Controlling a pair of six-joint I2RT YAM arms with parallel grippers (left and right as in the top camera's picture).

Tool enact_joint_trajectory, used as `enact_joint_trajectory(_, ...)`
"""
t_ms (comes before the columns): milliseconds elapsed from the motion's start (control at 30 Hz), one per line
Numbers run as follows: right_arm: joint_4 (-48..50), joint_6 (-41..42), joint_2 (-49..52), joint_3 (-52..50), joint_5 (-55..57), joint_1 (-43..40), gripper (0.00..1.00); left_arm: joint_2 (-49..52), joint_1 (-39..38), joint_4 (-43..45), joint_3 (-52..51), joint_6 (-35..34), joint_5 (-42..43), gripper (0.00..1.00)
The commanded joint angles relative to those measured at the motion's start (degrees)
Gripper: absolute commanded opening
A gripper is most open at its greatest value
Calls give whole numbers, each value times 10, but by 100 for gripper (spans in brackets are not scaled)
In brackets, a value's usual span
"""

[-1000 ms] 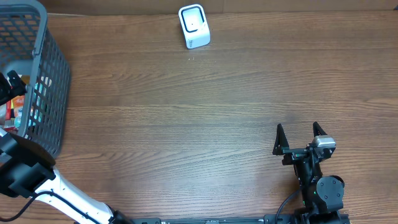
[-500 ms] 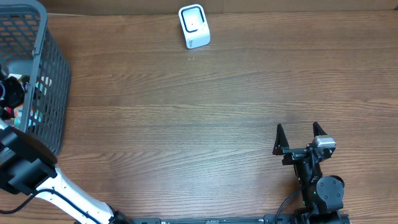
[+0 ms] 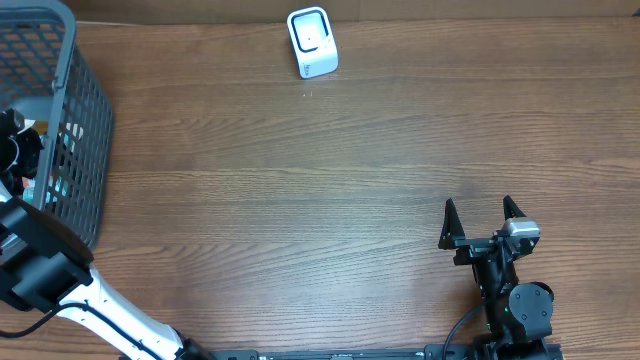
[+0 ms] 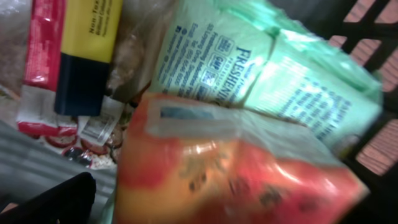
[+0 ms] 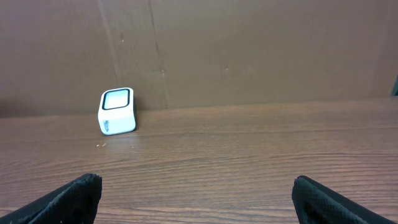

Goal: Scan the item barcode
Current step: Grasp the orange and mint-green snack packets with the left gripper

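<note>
Hanging in the basket (image 3: 90, 110) at far left, the left hand (image 3: 14, 150) gaped empty over an orange packet (image 4: 230, 180); picking seemed the step in hand. Next it needed a firm clamp on that packet, then its barcode shown to the far scanner (image 3: 312, 42). The right hand (image 3: 479, 212) stood open.

The basket (image 3: 85, 130) stands at the left edge of the counter (image 3: 300, 200). The scanner (image 3: 312, 42) sits at the far edge near the middle, well apart from the basket. The right tool (image 3: 478, 205) is at the near right, with the scanner ahead of it and to its left. The left arm (image 3: 40, 265) reaches into the basket, where a pouch (image 4: 230, 174) lies against a soft packet (image 4: 249, 68), with a box (image 4: 87, 50) to their left.
</note>
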Motion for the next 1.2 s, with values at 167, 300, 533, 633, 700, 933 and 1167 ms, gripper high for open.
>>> enact_joint_trajectory(167,2,-2,-5,-6,-3,-2,100,5,-4,51,-69,10,1,100)
enact_joint_trajectory(300,2,-2,-5,-6,-3,-2,100,5,-4,69,-85,10,0,98)
enact_joint_trajectory(533,2,-2,-5,-6,-3,-2,100,5,-4,97,-109,11,0,75)
enact_joint_trajectory(633,2,-2,-5,-6,-3,-2,100,5,-4,99,-110,11,0,57)
enact_joint_trajectory(700,2,-2,-5,-6,-3,-2,100,5,-4,98,-110,11,0,38)
enact_joint_trajectory(933,2,-2,-5,-6,-3,-2,100,4,-3,82,-82,4,1,27)
enact_joint_trajectory(1167,2,-2,-5,-6,-3,-2,100,1,-3,17,40,-11,15,21)
